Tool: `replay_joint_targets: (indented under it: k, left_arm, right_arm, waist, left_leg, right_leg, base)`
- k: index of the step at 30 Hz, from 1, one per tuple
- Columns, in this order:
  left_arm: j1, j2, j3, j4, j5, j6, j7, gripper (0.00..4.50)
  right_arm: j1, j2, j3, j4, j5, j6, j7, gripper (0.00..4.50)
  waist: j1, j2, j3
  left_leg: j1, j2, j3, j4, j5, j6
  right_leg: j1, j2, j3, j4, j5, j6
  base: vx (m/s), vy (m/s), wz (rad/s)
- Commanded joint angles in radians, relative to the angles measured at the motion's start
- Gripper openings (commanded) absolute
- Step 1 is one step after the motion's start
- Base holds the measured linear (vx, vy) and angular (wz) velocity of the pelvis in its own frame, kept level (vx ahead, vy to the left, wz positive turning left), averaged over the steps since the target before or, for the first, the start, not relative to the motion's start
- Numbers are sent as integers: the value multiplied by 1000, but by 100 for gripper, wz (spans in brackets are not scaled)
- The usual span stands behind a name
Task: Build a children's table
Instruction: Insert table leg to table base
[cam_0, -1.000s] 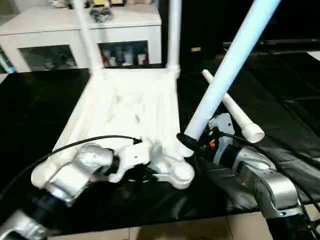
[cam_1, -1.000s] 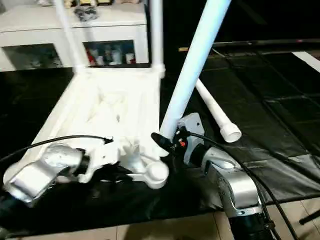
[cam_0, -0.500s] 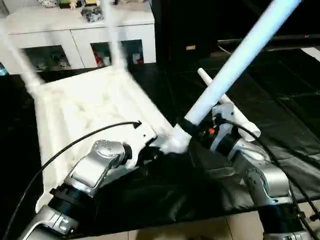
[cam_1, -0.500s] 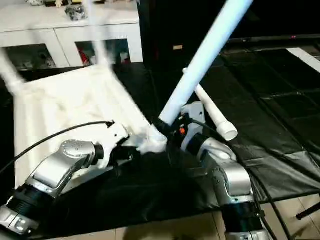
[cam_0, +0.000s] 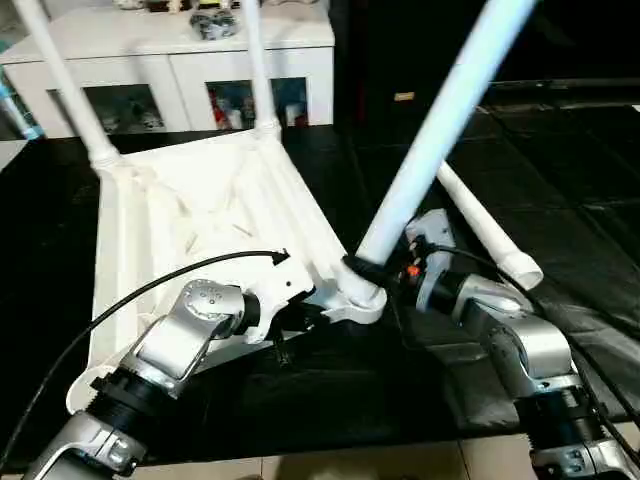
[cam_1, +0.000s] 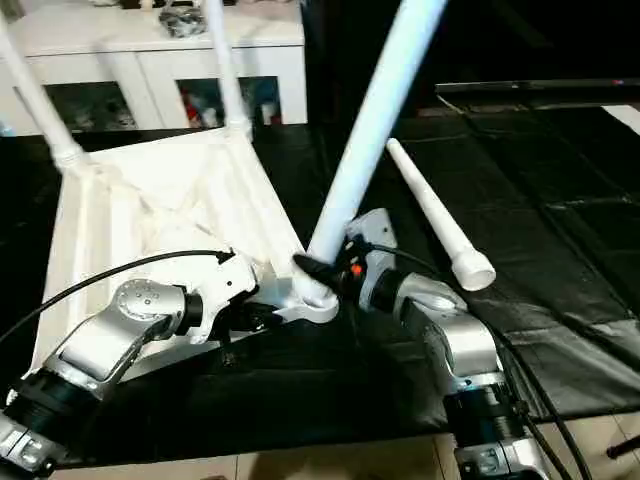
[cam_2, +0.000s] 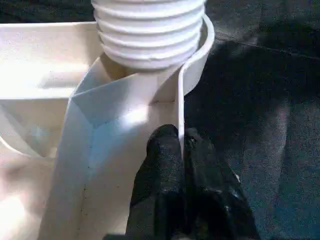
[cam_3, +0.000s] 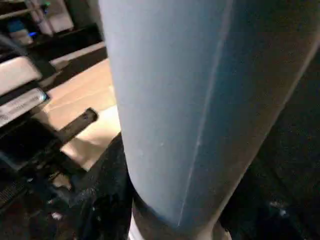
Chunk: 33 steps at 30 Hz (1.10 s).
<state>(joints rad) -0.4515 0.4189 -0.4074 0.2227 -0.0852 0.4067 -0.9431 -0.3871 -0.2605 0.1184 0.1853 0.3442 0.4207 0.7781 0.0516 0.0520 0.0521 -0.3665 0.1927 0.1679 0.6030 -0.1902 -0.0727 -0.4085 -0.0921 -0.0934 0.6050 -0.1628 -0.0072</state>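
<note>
Leg meets corner socket
Left gripper (cam_2: 181, 150) pinches the tabletop (cam_0: 200, 210) rim; right gripper (cam_0: 362, 270) clasps the leg (cam_0: 430, 140) at the near-right socket (cam_0: 355, 300).

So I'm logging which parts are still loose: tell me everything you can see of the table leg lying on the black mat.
The loose leg is a white, smooth plastic-looking tube, long and tapered: its narrow end points away from the robot, its wide end, nearest the robot, finishes in a ringed collar. It lies flat on the black mat, angled, to the right of the upturned table top. It passes behind the leg that the right gripper holds; nothing grips it.
</note>
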Motion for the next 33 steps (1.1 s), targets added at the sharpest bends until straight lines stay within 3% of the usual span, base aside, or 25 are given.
replay_joint_targets:
  k: [1,6,11,20,25,28,29,33]
  left_arm:
    - [-8,1,-7,24,-3,-11,-17,0]
    - [-10,-5,9,38,3,-33,-21,0]
    - [-8,-3,12,46,8,-66,-25,0]
    - [-2,-18,42,46,-32,-77,-44,0]
    - [5,-1,29,33,-14,-71,-45,0]
    - [10,-4,37,41,-15,-55,-41,0]
    - [11,-4,39,43,-16,-53,-41,44]
    - [14,-2,37,68,9,-79,-25,74]
  right_arm:
    - [-18,-15,20,12,-19,-16,27,193]
    - [-31,-55,61,55,-93,-75,53,193]
    - [-23,-68,60,48,-86,-63,63,193]
    - [-17,-59,49,93,-78,-72,87,193]
    - [-11,-61,53,120,-85,-91,94,193]
    - [-9,-56,53,118,-84,-93,95,193]
    - [-9,-55,53,118,-85,-93,95,193]
    - [-7,-51,54,117,-89,-103,95,193]
  waist:
    - [0,-14,-66]
    - [1,-16,-64]
    - [1,-18,-64]
    - [1,-15,-65]
    - [0,-16,-64]
    - [0,-10,-64]
    - [0,-8,-64]
    - [-3,-8,-64]
  left_leg:
    - [2,23,-4,-71,-218,29]
    - [2,23,-5,-71,-226,24]
    - [2,22,-5,-71,-229,32]
    - [2,22,-6,-72,-233,35]
    - [2,23,-6,-73,-246,36]
    - [2,23,-7,-74,-248,34]
    - [3,23,-7,-74,-249,33]
    - [3,23,-8,-74,-262,32]
  right_leg:
    - [58,-49,47,-82,-348,-168]
    - [54,-50,45,-90,-422,-136]
    - [52,-49,44,-96,-460,-116]
    - [52,-49,43,-95,-449,-125]
    - [50,-49,42,-97,-460,-123]
    - [51,-48,43,-95,-446,-130]
    - [51,-48,42,-95,-442,-131]
    - [51,-47,42,-96,-441,-134]
  base:
    - [0,0,0]
    - [0,0,0]
    - [0,0,0]
    - [0,0,0]
    - [0,0,0]
    - [0,0,0]
    - [0,0,0]
    - [0,0,0]
